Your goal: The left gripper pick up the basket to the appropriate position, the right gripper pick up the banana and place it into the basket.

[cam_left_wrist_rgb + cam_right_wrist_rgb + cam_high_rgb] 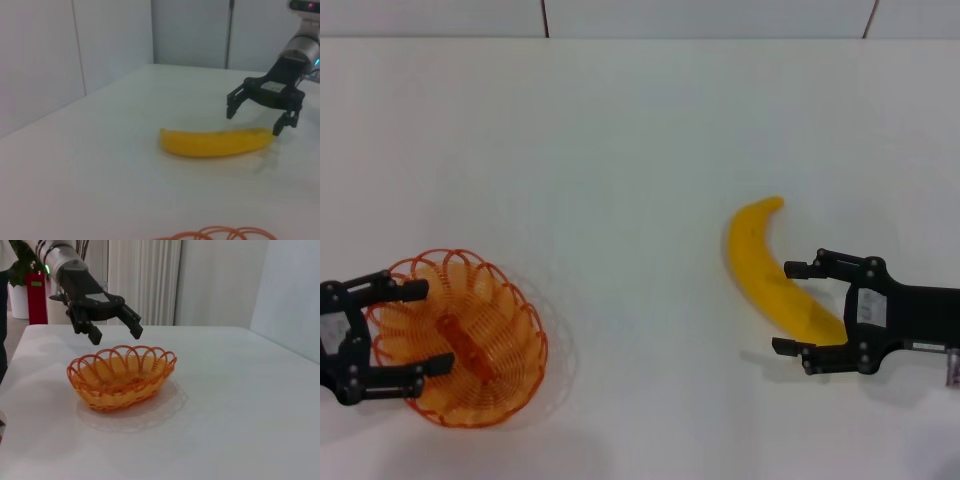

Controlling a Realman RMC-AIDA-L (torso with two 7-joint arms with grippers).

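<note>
The orange wire basket (480, 345) stands on the white table at the front left; it also shows in the right wrist view (120, 377), and its rim shows in the left wrist view (220, 233). My left gripper (435, 327) is open and hovers just above the basket's left rim, clear of it in the right wrist view (116, 335). The yellow banana (760, 255) lies flat at the right, also in the left wrist view (210, 142). My right gripper (783, 307) is open, its fingers on either side of the banana's near end, slightly above it (253, 122).
The white table (620, 150) runs to a wall at the back. Open tabletop lies between the basket and the banana. Off the table's left end, a red stand (36, 297) and a plant show in the right wrist view.
</note>
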